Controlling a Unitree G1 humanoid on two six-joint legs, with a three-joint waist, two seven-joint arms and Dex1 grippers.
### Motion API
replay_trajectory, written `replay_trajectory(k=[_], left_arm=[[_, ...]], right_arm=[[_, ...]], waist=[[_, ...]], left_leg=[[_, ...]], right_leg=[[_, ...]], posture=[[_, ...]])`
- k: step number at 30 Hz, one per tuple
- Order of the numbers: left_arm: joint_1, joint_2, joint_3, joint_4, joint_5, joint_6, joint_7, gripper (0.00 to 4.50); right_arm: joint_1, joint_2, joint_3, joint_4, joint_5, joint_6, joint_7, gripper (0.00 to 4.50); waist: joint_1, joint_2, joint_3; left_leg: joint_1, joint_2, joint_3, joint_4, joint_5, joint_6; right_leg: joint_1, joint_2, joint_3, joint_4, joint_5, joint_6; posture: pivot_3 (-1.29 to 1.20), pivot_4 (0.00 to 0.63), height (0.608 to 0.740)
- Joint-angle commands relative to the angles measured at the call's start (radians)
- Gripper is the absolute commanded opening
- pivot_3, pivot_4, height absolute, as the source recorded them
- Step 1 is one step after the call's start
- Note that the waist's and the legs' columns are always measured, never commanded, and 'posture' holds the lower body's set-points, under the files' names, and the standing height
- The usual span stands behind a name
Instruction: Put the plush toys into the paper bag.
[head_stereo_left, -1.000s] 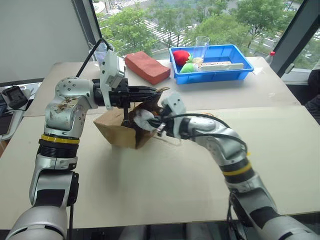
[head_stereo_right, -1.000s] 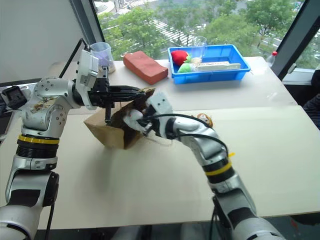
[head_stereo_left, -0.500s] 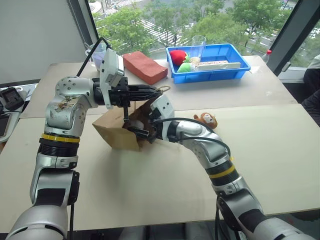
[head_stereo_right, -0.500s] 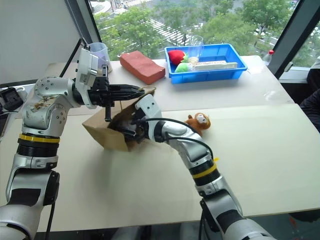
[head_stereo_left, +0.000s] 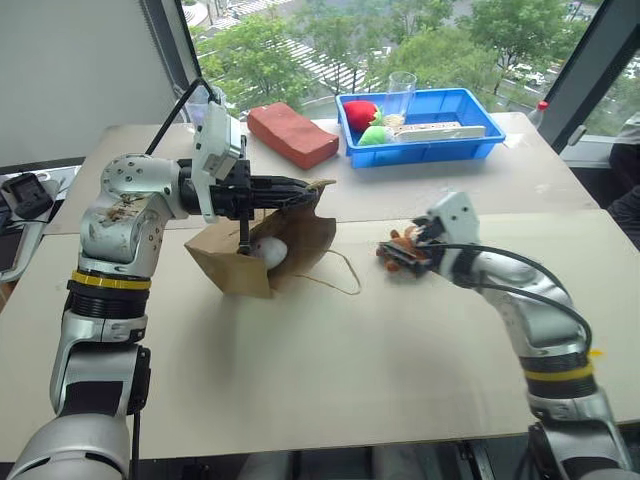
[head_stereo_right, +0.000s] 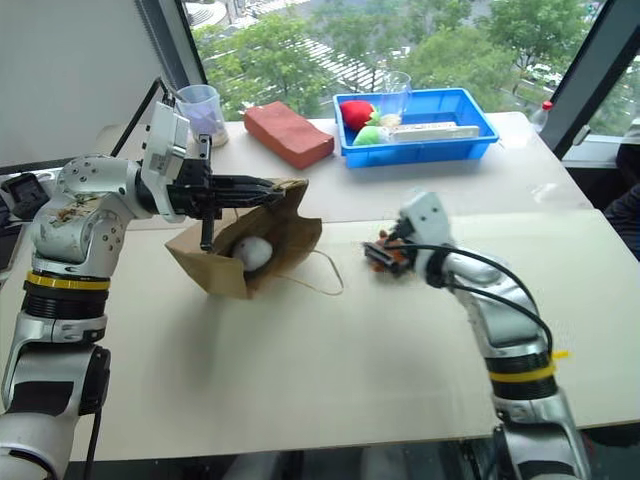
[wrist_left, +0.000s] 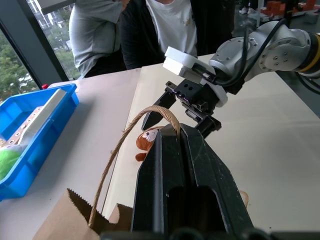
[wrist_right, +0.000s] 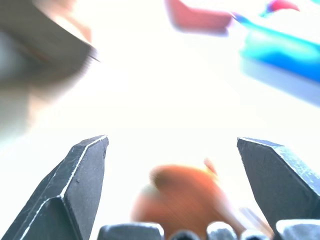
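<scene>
paper bag (head_stereo_left: 262, 250) lies tipped on the table (head_stereo_left: 330, 370), white toy (head_stereo_left: 268, 250) inside; left gripper (head_stereo_left: 318, 188) pinches its cord handle (wrist_left: 135, 145), fingers closed. right gripper (head_stereo_left: 397, 256) stands spread wide at the monkey (wrist_left: 148, 140). risk: a shallow pinch on soft plush slips. the right wrist view shows the monkey between its fingers (wrist_right: 75, 180).

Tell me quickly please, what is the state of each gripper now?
Left gripper: shut on the tan cord handle of the brown paper bag.
Right gripper: open, holding nothing, at the orange-brown plush monkey.
</scene>
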Motion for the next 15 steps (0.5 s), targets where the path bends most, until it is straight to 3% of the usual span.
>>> replay_trajectory(k=[1,4,5,15], left_arm=[[-0.001,0.023,0.016,-0.047,-0.022,0.012,-0.008,0.00],[0.004,0.025,0.016,-0.057,-0.020,0.016,-0.009,0.00],[0.005,0.025,0.016,-0.058,-0.020,0.017,-0.009,0.00],[0.019,0.035,0.022,-0.080,-0.024,0.028,-0.004,0.00]], right_arm=[[-0.017,0.004,-0.013,0.053,-0.022,-0.030,-0.011,4.49],[-0.022,0.033,-0.008,0.107,-0.017,-0.035,-0.009,4.49],[-0.026,0.044,-0.010,0.121,-0.016,-0.041,-0.010,4.24],[-0.021,0.066,-0.036,0.171,-0.014,-0.089,0.001,0.90]], waist=[[-0.004,0.000,0.000],[-0.001,0.000,0.000],[0.000,0.000,0.000],[0.005,0.000,0.000]], left_leg=[[0.001,0.001,0.001,0.000,0.000,0.000],[0.001,0.001,0.002,0.000,0.000,0.000],[0.001,0.001,0.001,0.000,0.000,0.000],[0.001,0.000,0.001,0.000,0.000,0.000]], right_leg=[[0.000,0.000,0.001,0.000,0.000,0.000],[0.000,0.000,0.001,0.000,0.000,0.000],[0.000,0.000,0.001,0.000,0.000,0.000],[0.000,0.000,0.001,0.000,0.000,0.000]], posture=[[0.00,0.150,0.740],[0.00,0.150,0.740],[0.00,0.150,0.740],[0.00,0.150,0.740]])
